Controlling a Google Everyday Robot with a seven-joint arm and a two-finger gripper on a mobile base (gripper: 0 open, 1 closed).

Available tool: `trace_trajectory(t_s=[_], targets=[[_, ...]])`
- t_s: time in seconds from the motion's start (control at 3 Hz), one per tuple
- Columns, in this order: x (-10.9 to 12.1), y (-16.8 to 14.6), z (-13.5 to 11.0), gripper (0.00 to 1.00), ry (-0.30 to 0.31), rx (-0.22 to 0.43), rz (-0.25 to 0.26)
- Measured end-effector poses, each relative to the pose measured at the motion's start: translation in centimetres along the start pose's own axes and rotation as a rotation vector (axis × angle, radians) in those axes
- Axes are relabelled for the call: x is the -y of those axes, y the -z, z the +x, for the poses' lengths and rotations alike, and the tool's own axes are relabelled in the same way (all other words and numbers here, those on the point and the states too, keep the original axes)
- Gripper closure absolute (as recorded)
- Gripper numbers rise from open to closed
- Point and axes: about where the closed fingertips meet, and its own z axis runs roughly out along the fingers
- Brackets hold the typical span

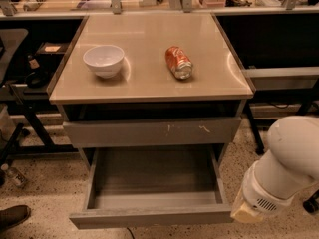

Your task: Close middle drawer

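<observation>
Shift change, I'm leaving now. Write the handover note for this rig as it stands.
Gripper: in view. It shows with the white arm, low by the cabinet's front right corner.
Middle drawer: pulled far out, tray empty, nothing touching it.
Scratched drawer front above it: not the target.
White bowl and tipped soda can sit on top.
Done: nothing yet.
Left: push the flat front in until shut.
</observation>
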Motion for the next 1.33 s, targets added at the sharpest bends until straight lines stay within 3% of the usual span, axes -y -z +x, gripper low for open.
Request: trace_trajectory(t_s=[0.33, 0.67, 1.0, 1.33], targets=[[-0.3, -4.7, 0.4, 1.0, -0.039, 0.007, -0.061], [-0.3, -4.7, 0.4, 1.0, -0.039, 0.007, -0.061], [-0.5, -7.5, 1.0, 1.0, -0.079, 0.015, -0.069], [1.3, -13.5, 1.4, 1.0, -0.158, 0.057, -0.061]])
